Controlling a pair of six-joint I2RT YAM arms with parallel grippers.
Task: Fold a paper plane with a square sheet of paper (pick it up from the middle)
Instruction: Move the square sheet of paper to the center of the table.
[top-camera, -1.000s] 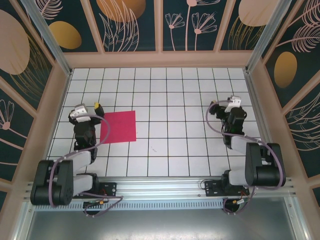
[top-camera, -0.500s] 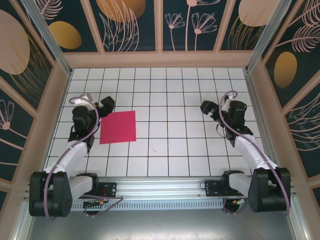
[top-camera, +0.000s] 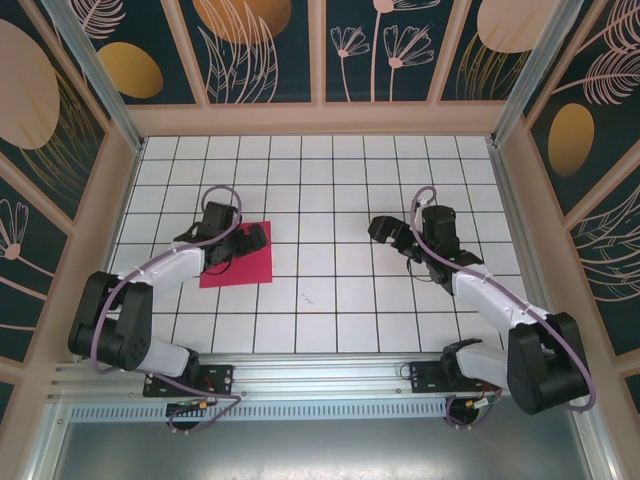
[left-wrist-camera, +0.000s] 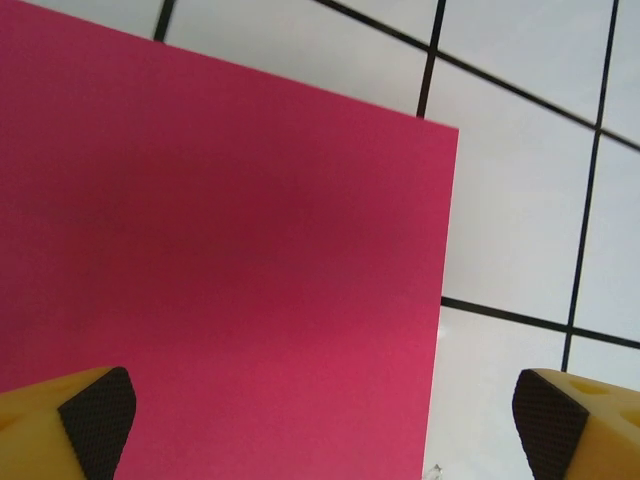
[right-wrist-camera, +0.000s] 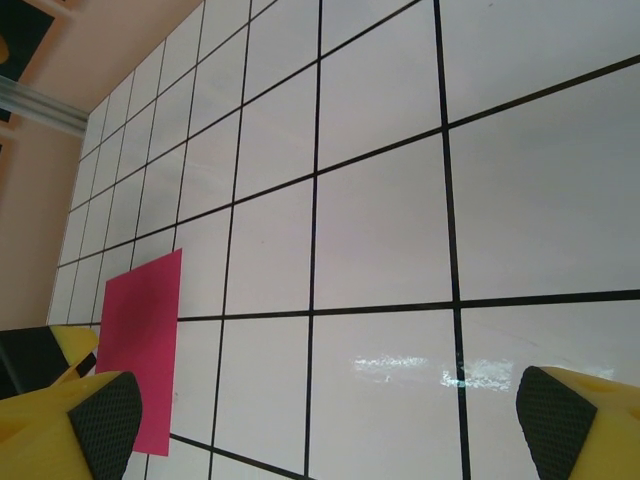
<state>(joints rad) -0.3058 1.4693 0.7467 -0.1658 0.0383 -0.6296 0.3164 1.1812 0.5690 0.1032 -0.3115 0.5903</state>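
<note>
The square sheet of paper (top-camera: 238, 272) is magenta-pink and lies flat on the white grid table, left of centre. My left gripper (top-camera: 258, 240) hovers over the sheet's upper right part, open. In the left wrist view the sheet (left-wrist-camera: 220, 260) spreads under the gripper (left-wrist-camera: 320, 440), its right edge running between the two wide-apart fingertips (left-wrist-camera: 95, 420). My right gripper (top-camera: 378, 228) is open over bare tiles right of centre, about three tiles from the sheet. The right wrist view has the sheet (right-wrist-camera: 140, 350) at far left and the gripper (right-wrist-camera: 330, 430) empty.
The white tiled table (top-camera: 330, 300) is walled by a wooden frame with patterned panels (top-camera: 320, 50). An aluminium rail (top-camera: 320, 375) runs along the near edge by the arm bases. Bare tiles lie between the two grippers.
Both arms unfolded from near their bases. The left gripper swung right onto the sheet's area. The right gripper moved left toward the table's centre. The sheet has not moved.
</note>
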